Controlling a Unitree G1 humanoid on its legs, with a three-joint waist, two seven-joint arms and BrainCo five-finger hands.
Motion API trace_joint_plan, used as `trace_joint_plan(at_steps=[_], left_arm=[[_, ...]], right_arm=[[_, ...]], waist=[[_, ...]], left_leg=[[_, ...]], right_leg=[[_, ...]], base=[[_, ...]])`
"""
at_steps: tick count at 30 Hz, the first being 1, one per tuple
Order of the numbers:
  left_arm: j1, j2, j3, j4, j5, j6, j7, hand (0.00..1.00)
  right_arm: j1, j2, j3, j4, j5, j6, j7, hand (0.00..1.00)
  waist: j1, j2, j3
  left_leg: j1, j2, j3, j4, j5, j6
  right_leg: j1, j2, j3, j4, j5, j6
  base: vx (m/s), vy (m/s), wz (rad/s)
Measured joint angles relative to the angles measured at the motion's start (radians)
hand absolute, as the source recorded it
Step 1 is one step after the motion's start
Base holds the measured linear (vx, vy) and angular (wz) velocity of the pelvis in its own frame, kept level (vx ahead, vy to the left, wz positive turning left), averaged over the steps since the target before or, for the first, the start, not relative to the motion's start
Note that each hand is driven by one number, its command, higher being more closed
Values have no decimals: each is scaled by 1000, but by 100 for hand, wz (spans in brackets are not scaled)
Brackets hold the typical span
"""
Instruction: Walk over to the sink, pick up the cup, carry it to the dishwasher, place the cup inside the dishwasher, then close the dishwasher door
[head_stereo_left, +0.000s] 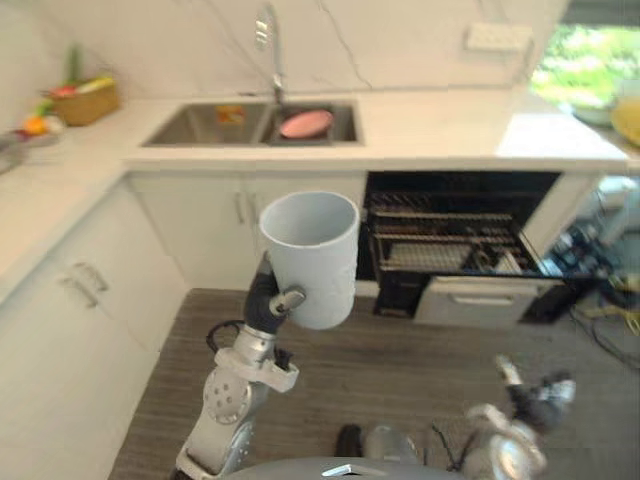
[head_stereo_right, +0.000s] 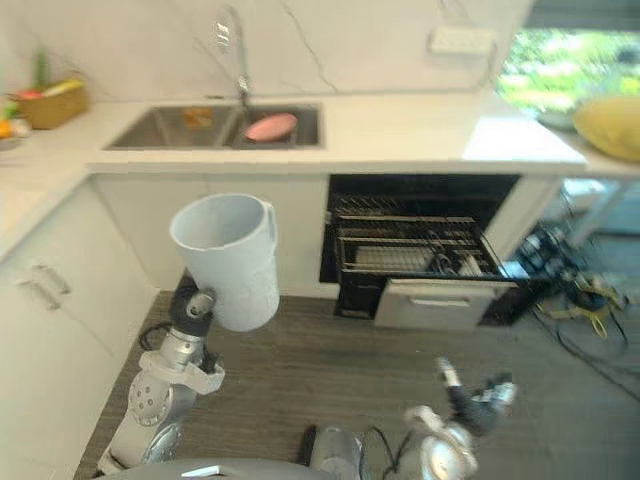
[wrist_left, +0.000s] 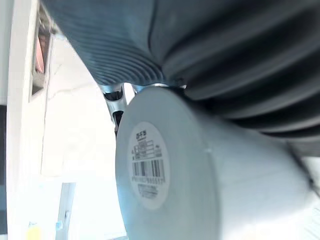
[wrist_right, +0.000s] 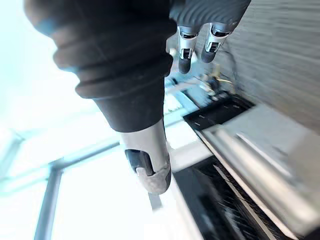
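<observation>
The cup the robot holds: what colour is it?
Plain pale blue-grey cup, clearest in the left eye view.

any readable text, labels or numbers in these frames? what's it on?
Round sticker on the base of the cup held in the left hand: a barcode and small print, too blurred to read.
Nothing else carries legible text.
</observation>
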Motion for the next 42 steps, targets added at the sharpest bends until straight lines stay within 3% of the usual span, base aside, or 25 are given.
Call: trace_joint_plan(at_steps=[1, 2, 3, 6, 8, 9, 10, 11, 13, 15, 16, 17, 18, 19, 20, 21, 22, 23, 24, 28, 30, 33, 35, 38, 42], left_arm=[[-4, -3, 4, 0, -3, 1, 0, 100], [0, -10, 7, 2, -9, 2, -1, 100], [18, -24, 2, 7, -8, 5, -5, 100], [84, -37, 2, 9, 3, 0, 5, 100], [135, -33, 10, 8, 10, -16, 8, 100], [146, -33, 14, 8, 10, -21, 10, 100], [169, -35, 17, 9, 11, -25, 30, 100], [176, -35, 18, 8, 12, -26, 39, 100], [199, -34, 19, 8, 13, -27, 52, 100], [205, -28, 19, 4, 13, -27, 53, 100], [213, -25, 20, -1, 13, -28, 54, 100], [212, 1, 23, -3, 13, -27, 63, 100], [205, 13, 31, -4, 13, -27, 65, 100], [189, 19, 39, -4, 12, -26, 65, 100], [170, 22, 66, -1, 8, -19, 60, 100], [157, 17, 97, 10, 1, -18, 56, 100], [150, 19, 104, 13, -9, -18, 51, 100], [136, 29, 105, 9, -12, -19, 42, 100], [106, 36, 89, 32, -10, -14, 22, 100], [102, 40, 58, 42, -2, 5, -8, 100], [101, 45, 65, 32, 35, 4, 5, 100], [70, 45, 80, 30, 86, 5, 45, 100], [8, 50, 98, 30, 109, 9, 91, 100], [-29, 50, 98, 28, 132, 12, 136, 100], [-20, 50, 99, -14, 210, 14, 230, 100]], right_arm=[[0, 2, -1, -41, -1, -1, 11, 0], [8, 8, 5, -119, -11, -9, 34, 0], [7, 9, 7, -164, -29, -31, 41, 0], [3, 6, 21, -177, -79, -87, 61, 0], [-10, -2, 51, -177, -131, -130, 59, 0], [-17, -7, 59, -177, -156, -137, 59, 0], [-47, -35, 89, -171, -209, -145, 63, 0], [-55, -47, 102, -172, -219, -145, 70, 0], [-66, -75, 139, -179, -227, -142, 109, 0], [-64, -76, 143, -187, -226, -139, 136, 0], [-63, -72, 141, -192, -226, -135, 152, 0], [-65, -68, 145, -196, -218, -120, 187, 0], [-70, -74, 141, -199, -211, -111, 212, 0], [-75, -74, 134, -199, -206, -104, 227, 0], [-88, -75, 124, -198, -205, -91, 253, 0], [-88, -76, 118, -203, -205, -92, 266, 0], [-85, -74, 118, -211, -205, -92, 273, 0], [-86, -68, 119, -227, -200, -93, 277, 0], [-84, -74, 105, -231, -181, -89, 283, 0], [-95, -71, 102, -238, -126, -20, 338, 0], [-102, -75, 154, -252, -112, 41, 394, 0], [-135, -76, 238, -253, -113, 80, 437, 0], [-160, -76, 308, -255, -138, 118, 461, 0], [-160, -111, 318, -257, -104, 152, 477, 0], [-181, -140, 349, -307, -26, 173, 522, 0]], waist=[[2, -5, 13], [7, -14, 28], [8, -15, 34], [26, -32, 35], [63, -31, 35], [65, -31, 35], [71, -32, 33], [77, -32, 32], [87, -35, 31], [88, -36, 30], [89, -48, 25], [71, -86, -5], [64, -104, -5], [56, -108, -4], [39, -95, 9], [33, -93, 10], [31, -103, 4], [30, -140, -1], [12, -145, -1], [25, -113, 14], [39, -112, 30], [51, -110, 29], [59, -115, 40], [55, -113, 69], [66, -117, 71]], left_leg=[[-42, 38, -17, 118, 74, 30], [-142, 94, -99, 355, 235, 26], [-253, 109, -177, 518, 252, -20], [-390, 67, -181, 548, 195, -26], [-467, 8, -127, 331, 144, -35], [-479, -15, -124, 248, 143, -36], [-485, -103, -183, -58, 166, -59], [-479, -131, -227, -164, 189, -67], [-470, -180, -348, -352, 295, -73], [-458, -192, -367, -379, 377, -68], [-433, -206, -379, -387, 426, -115], [-408, -245, -352, -379, 403, -95], [-400, -255, -346, -379, 394, -80], [-395, -255, -348, -386, 391, -76], [-368, -239, -362, -407, 390, -75], [-334, -236, -376, -428, 389, -74], [-329, -242, -380, -426, 385, -72], [-331, -270, -380, -405, 360, -74], [-338, -275, -409, -376, 304, -93], [-320, -275, -380, -375, 285, -81], [-267, -286, -311, -386, 272, -63], [-278, -297, -258, -382, 261, -49], [-329, -303, -252, -359, 255, -38], [-335, -313, -272, -345, 246, -25], [-343, -330, -271, -348, 240, -24]], right_leg=[[26, 12, -3, -6, -8, -5], [80, 52, 4, -42, -21, -16], [142, 83, 19, -94, -29, -28], [280, 103, 52, -233, -21, -15], [365, 116, 107, -337, 1, 15], [376, 119, 125, -352, 3, 14], [396, 117, 178, -381, 14, -2], [400, 117, 204, -385, 12, 2], [430, 115, 304, -378, -8, 34], [453, 109, 352, -370, -29, 66], [470, 96, 394, -364, -48, 95], [464, 47, 448, -334, -71, 123], [451, 40, 467, -300, -66, 133], [425, 44, 475, -243, -57, 148], [372, 47, 488, -170, -82, 142], [385, 31, 483, -250, -94, 137], [390, 10, 476, -315, -68, 138], [386, -31, 469, -390, 63, 146], [404, -37, 465, -381, 29, 168], [302, -43, 456, -183, 21, 177], [256, -74, 420, -89, 20, 178], [258, -92, 392, -201, 34, 188], [298, -91, 395, -399, 103, 212], [344, -95, 392, -485, 159, 215], [340, -111, 390, -508, 161, 209]], base=[[348, -205, -118], [333, -185, -85], [331, -167, -68], [338, -102, -51], [462, -60, -72], [585, -23, -100], [416, 20, -97], [511, 42, -120], [487, 145, -122], [439, 193, -90], [480, 229, -78], [560, 259, -61], [441, 197, -27], [337, 191, -2], [239, 156, 3], [211, 125, 6], [199, 43, 8], [178, 1, 47], [166, 2, 45], [34, 42, -21], [-16, 87, -80], [-52, 116, -89], [-88, 85, -70], [-111, 103, -5], [-95, 67, 4]])
